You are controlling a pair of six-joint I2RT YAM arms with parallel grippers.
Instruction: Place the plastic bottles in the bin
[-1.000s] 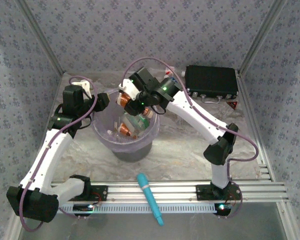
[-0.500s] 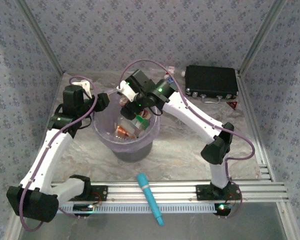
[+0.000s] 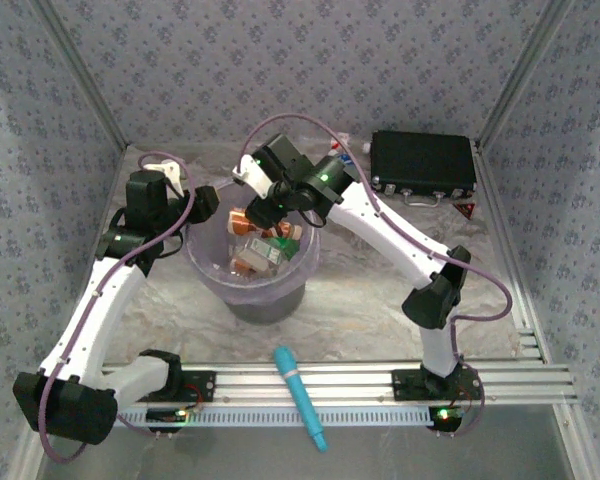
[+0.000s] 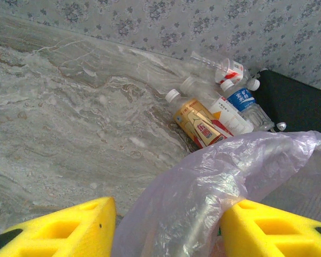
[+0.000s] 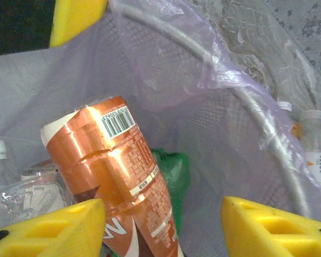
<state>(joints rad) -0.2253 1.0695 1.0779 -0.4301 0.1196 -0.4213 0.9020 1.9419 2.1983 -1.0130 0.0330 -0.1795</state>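
The right gripper (image 3: 263,208), at frame centre over the bin (image 3: 205,270), has just let go its orange bottle (image 5: 117,176), now lying inside; its jaws are parted. Several bottles (image 4: 214,115) remain beyond the bin. The left gripper (image 4: 168,227) is open at the bin's rim.

Flat black rectangular case (image 3: 423,164) sits upper right on the marbled tabletop (image 3: 360,300), teal stick-shaped tool (image 3: 300,396) lies bottom centre across the aluminium rail (image 3: 360,385).
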